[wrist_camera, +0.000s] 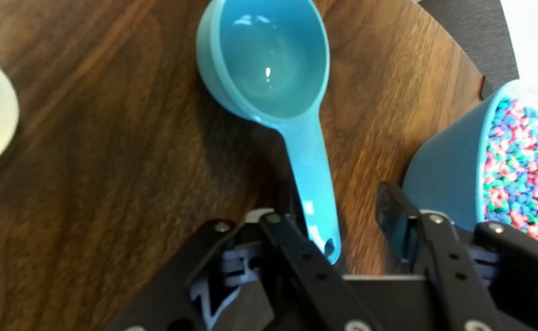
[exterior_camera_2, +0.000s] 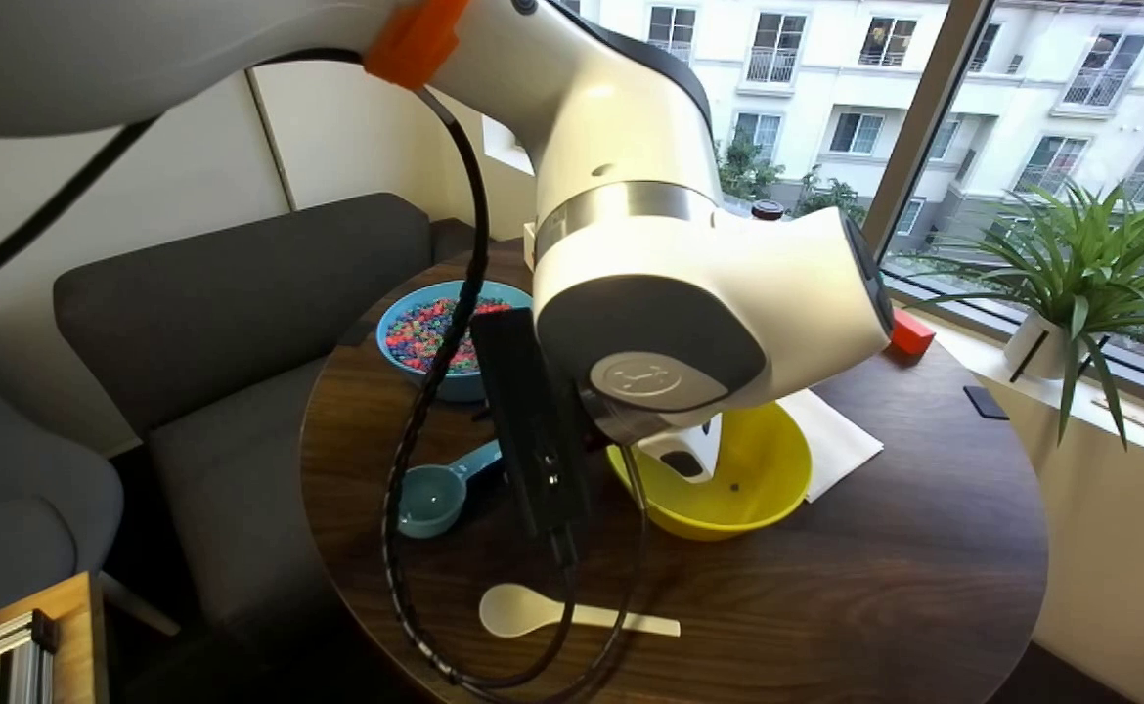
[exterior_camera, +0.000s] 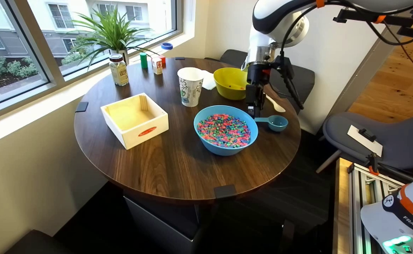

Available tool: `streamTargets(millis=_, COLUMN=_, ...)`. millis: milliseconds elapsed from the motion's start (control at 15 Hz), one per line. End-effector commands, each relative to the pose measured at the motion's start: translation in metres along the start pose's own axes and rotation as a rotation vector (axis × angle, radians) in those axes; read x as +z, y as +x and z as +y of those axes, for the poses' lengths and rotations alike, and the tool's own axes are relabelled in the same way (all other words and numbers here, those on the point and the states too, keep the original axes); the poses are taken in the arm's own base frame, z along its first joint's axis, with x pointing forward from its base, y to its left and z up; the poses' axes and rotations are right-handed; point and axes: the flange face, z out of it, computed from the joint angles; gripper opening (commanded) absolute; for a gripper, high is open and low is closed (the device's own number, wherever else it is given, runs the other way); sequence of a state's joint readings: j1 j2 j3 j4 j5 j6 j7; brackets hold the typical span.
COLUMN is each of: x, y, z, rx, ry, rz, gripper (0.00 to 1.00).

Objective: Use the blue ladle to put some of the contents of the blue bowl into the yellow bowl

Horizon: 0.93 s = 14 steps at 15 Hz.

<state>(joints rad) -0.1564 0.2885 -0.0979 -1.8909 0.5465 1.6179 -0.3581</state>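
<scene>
The blue ladle (exterior_camera: 277, 122) lies on the table with its empty cup up, beside the blue bowl (exterior_camera: 221, 151); it also shows in an exterior view (exterior_camera_2: 432, 501) and the wrist view (wrist_camera: 312, 170). My gripper (wrist_camera: 340, 202) is open; the handle's end lies between its fingers, nearer the left finger in the wrist view, with a gap to the right one. The gripper (exterior_camera: 255, 110) is low by the bowl's rim. The multicoloured contents (exterior_camera: 224, 130) fill much of the blue bowl. The yellow bowl (exterior_camera: 229, 90) stands behind, with a few bits inside; the arm partly hides it (exterior_camera_2: 728, 518).
A pale wooden spoon (exterior_camera_2: 523, 611) lies near the ladle. A patterned paper cup (exterior_camera: 190, 88), a white napkin (exterior_camera_2: 841, 440) and a wooden box (exterior_camera: 146, 132) stand or lie on the round table. A jar (exterior_camera: 119, 70) and small containers are by the window.
</scene>
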Motion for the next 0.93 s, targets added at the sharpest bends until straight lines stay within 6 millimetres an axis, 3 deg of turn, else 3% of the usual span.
streamTargets(millis=0, x=0.003, y=0.009, z=0.005, rx=-0.007, ry=-0.01, rz=-0.035, gripper=0.4)
streamTargets(millis=67, x=0.004, y=0.009, z=0.006, rx=-0.005, ry=-0.012, rz=-0.04, gripper=0.24)
streamTargets(millis=200, x=0.005, y=0.011, z=0.01, rx=0.0, ry=-0.022, rz=-0.044, gripper=0.06)
streamTargets(millis=333, x=0.005, y=0.013, z=0.012, rx=0.004, ry=-0.025, rz=-0.049, gripper=0.0)
streamTargets(millis=600, x=0.003, y=0.014, z=0.01, rx=0.002, ry=-0.031, rz=-0.048, gripper=0.04)
streamTargets(millis=867, x=-0.01, y=-0.005, z=-0.009, rx=-0.013, ry=-0.096, rz=-0.031, gripper=0.04)
